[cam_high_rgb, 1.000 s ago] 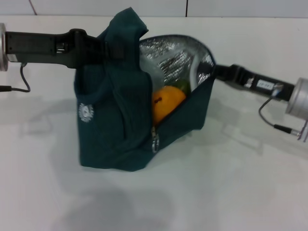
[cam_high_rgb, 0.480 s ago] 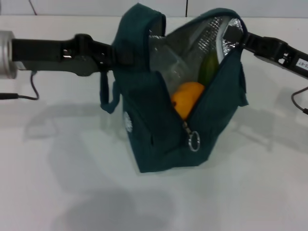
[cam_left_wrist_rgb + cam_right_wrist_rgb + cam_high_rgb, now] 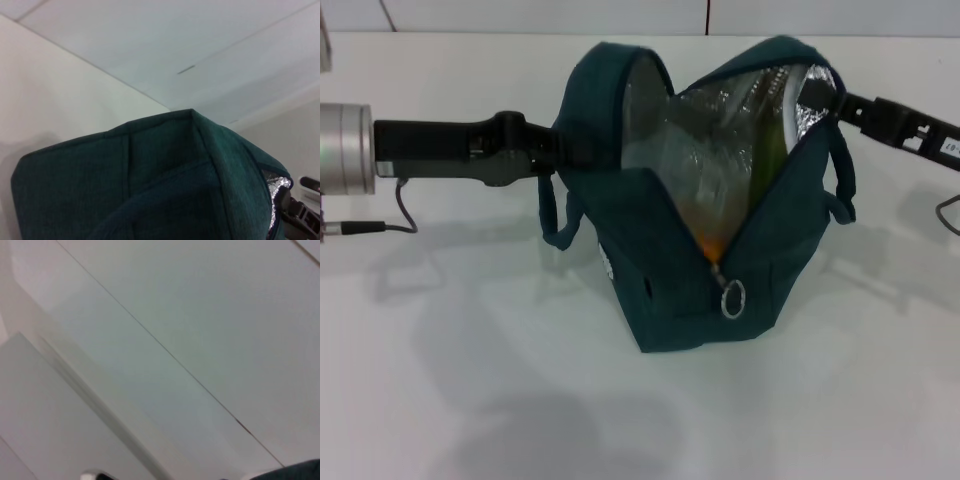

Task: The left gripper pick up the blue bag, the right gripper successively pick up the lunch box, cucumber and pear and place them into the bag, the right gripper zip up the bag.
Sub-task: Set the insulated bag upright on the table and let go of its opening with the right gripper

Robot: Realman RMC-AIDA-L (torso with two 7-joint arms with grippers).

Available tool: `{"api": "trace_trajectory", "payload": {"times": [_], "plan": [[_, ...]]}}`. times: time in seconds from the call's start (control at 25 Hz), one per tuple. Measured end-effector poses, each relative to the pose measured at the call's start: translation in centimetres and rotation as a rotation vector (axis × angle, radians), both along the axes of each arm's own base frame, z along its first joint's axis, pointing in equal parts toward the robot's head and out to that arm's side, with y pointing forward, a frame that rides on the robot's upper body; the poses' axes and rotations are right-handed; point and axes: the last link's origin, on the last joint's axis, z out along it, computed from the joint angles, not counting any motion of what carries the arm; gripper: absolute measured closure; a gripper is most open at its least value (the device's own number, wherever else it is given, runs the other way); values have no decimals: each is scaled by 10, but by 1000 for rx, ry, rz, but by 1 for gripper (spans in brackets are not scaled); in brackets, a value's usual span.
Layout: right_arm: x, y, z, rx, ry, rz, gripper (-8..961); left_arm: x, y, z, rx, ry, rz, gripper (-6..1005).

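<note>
Both sets of jaws are buried in fabric from where I sit: the left gripper reaches in level from my left and its tips vanish into the bag's near rim, so I read it as clamped on that edge, though the fingers themselves are hidden. For the right gripper, at the far top corner of the mouth, I cannot tell whether it is pinching the lining or merely resting against it.

On the white table stands the blue bag, upright, its mouth spread between the two arms and the silver foil lining showing. Inside I can make out the clear lunch box leaning against the lining, the cucumber as a green strip standing against the far side, and only a sliver of the orange pear down in the V where the zipper opens. The ring zipper pull hangs at the bottom of that V, on the side facing me.

My judgement: loading is done and the zipping step is in hand but not begun. The next move calls for my right gripper to come away from the rim, drop to the ring, pinch it, and draw it along the teeth while my left keeps the bag taut.
</note>
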Motion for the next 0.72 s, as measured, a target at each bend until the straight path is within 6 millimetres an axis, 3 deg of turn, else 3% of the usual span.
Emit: {"api": "trace_trajectory", "payload": {"times": [0.64, 0.72], "plan": [[6, -7, 2, 12, 2, 14, 932, 1, -2, -4, -2, -10, -4, 842], [8, -11, 5, 29, 13, 24, 860, 1, -2, -4, -2, -11, -4, 842]]}}
